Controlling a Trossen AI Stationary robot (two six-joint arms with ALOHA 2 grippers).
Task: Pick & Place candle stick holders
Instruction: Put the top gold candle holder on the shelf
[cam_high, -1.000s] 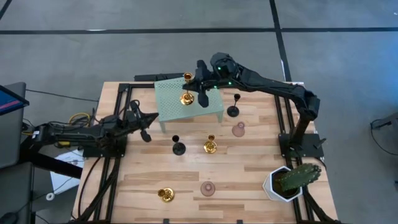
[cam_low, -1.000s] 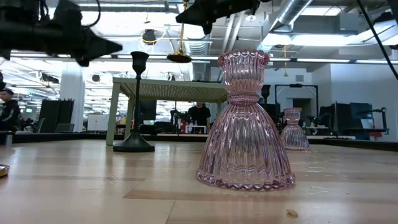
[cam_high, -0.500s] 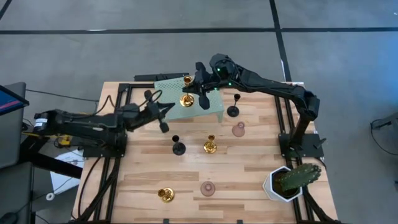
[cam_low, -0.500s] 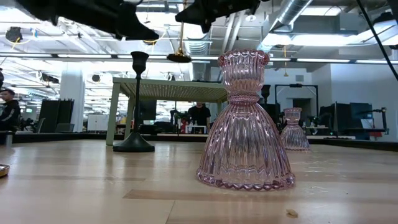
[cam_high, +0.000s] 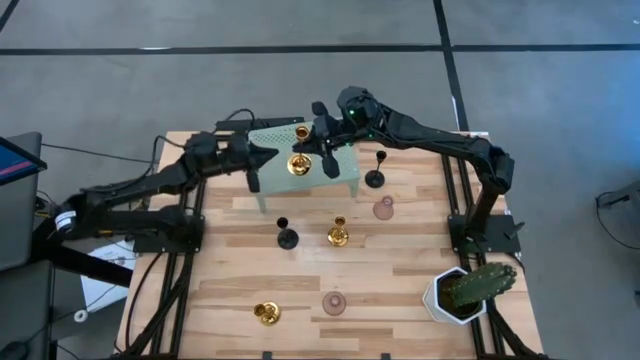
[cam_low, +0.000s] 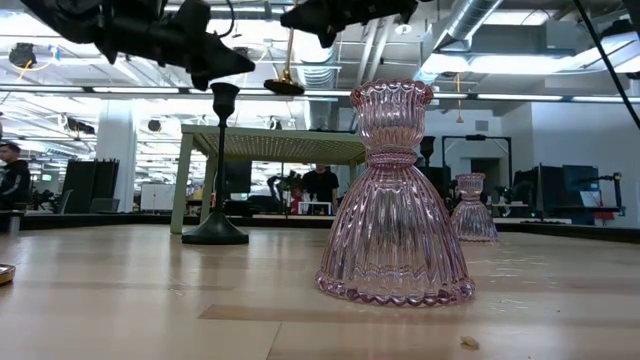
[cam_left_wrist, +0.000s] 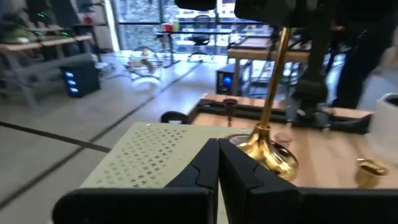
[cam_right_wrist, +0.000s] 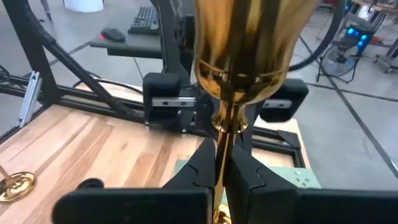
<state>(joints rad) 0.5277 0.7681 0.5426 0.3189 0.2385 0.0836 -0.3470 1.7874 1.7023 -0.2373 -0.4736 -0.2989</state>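
Observation:
A tall gold candle stick holder (cam_high: 298, 160) hangs in my right gripper (cam_high: 318, 140) above the pale green perforated stand (cam_high: 340, 170) at the table's far middle. My left gripper (cam_high: 265, 160) is shut and empty over the stand's left part, its tips just short of the holder's base (cam_left_wrist: 268, 155). On the wood stand a tall black holder (cam_high: 287, 237), a gold one (cam_high: 338, 235), a tall black one (cam_high: 375, 178), two pink glass ones (cam_high: 384, 208) (cam_high: 334, 303) and a low gold one (cam_high: 266, 313). My right gripper pinches the gold holder's thin stem (cam_right_wrist: 222, 158) between its two fingers, just below the cup (cam_right_wrist: 249, 50). The fingers come about level from the table's right and lie across the stem. The holder hangs nearly upright, a little tilted, its base (cam_low: 285, 88) clear of the stand.
A green cactus in a white pot (cam_high: 465, 290) stands at the near right corner. In the low view a pink glass holder (cam_low: 395, 200) fills the foreground, with the black holder (cam_low: 220, 170) and the stand (cam_low: 280, 145) behind. People show in the room beyond.
My left gripper has moved a short way from just left of the green stand's near left corner toward the far side and right, and risen, ending over the green stand beside the gold holder. My right gripper has kept nearly still with the holder, whose base has tipped slightly.

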